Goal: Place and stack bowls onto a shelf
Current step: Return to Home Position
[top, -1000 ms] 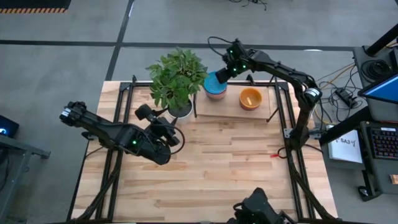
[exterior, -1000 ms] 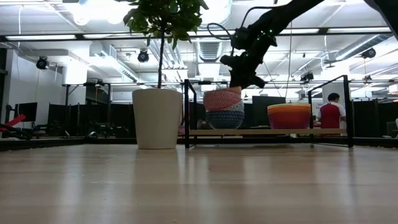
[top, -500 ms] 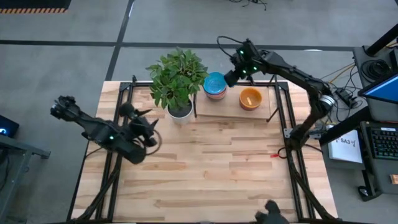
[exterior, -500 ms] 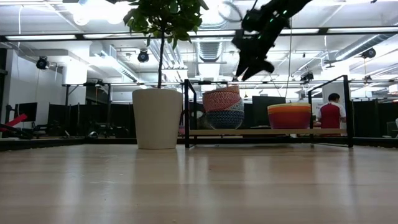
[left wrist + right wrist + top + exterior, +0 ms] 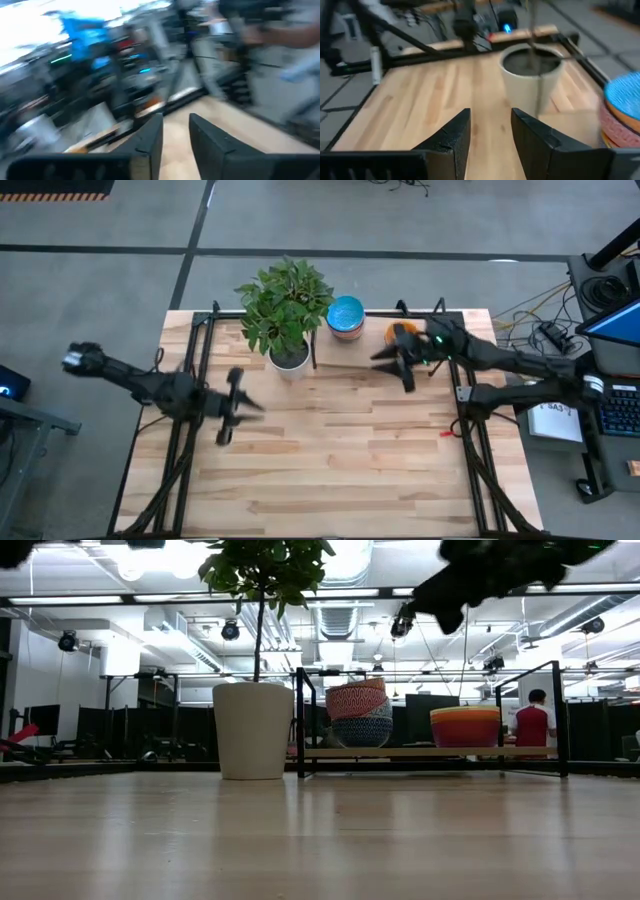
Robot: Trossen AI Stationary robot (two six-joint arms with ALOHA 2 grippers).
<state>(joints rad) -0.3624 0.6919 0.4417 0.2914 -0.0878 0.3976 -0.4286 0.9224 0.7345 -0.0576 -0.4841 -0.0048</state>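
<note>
On the shelf (image 5: pixel 372 350) at the table's far side stand two stacks of bowls. The left stack (image 5: pixel 359 715) has a pink patterned bowl resting on a blue patterned one, and its blue inside (image 5: pixel 346 313) shows from above. The right stack (image 5: pixel 465 726) is orange and red (image 5: pixel 396 332), partly hidden by my right arm. My right gripper (image 5: pixel 398 368) hangs open over the shelf's near edge with nothing between its fingers (image 5: pixel 490 131). My left gripper (image 5: pixel 231 407) is open over the table's left part, also with nothing in it (image 5: pixel 175 135).
A white pot with a green plant (image 5: pixel 287 308) stands just left of the shelf, close to the left stack (image 5: pixel 531 75). Black metal posts (image 5: pixel 299 720) frame the shelf. Bare wooden tabletop (image 5: pixel 340 450) lies between the arms and the near edge. A person (image 5: pixel 531 724) is in the room behind.
My right gripper has let go of the pink patterned bowl, which stays on the left stack. It has risen and drawn back toward the table's near right, past the orange stack. My left arm has pulled back toward the table's left edge.
</note>
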